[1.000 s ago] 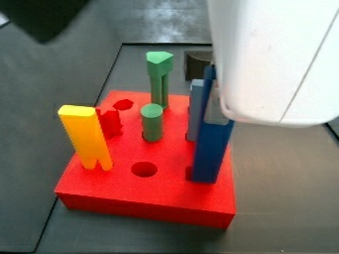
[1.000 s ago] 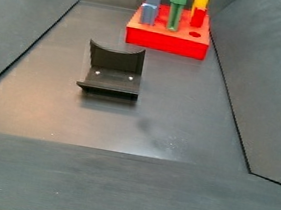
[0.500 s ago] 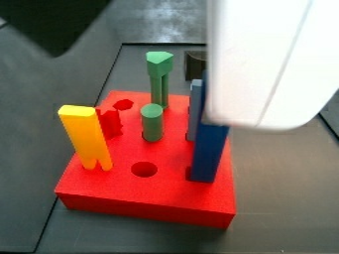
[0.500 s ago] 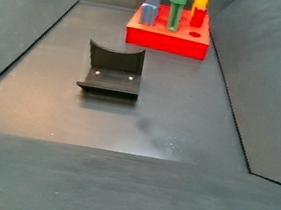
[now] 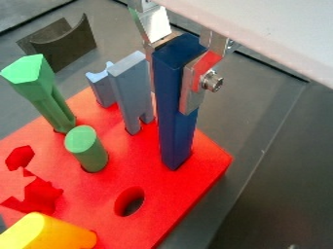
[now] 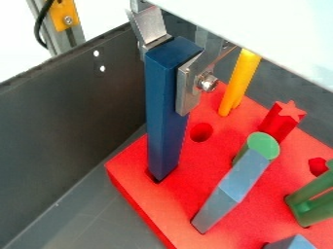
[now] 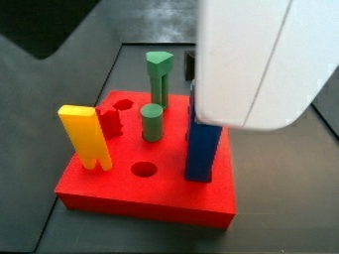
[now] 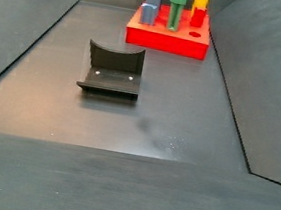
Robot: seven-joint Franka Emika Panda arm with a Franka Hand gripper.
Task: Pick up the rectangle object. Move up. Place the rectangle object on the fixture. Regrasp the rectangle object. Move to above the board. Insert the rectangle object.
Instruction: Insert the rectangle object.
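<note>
my gripper (image 5: 180, 53) sits over the board (image 5: 196, 185), its fingers either side of the rectangle object (image 5: 176, 107), which stands upright in the board. the fixture (image 8: 111, 69) lies well apart on the floor.

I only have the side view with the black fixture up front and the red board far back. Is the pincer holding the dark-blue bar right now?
Observer: Yes. In both wrist views the pincer has its silver fingers pressed on opposite faces of the rectangle object, near its upper end.
Operator: Where is the bar's lower end?
Observer: The bar stands upright, and its lower end meets the top of the board near a corner, beside the lighter blue block. I cannot tell how deep it sits.
</note>
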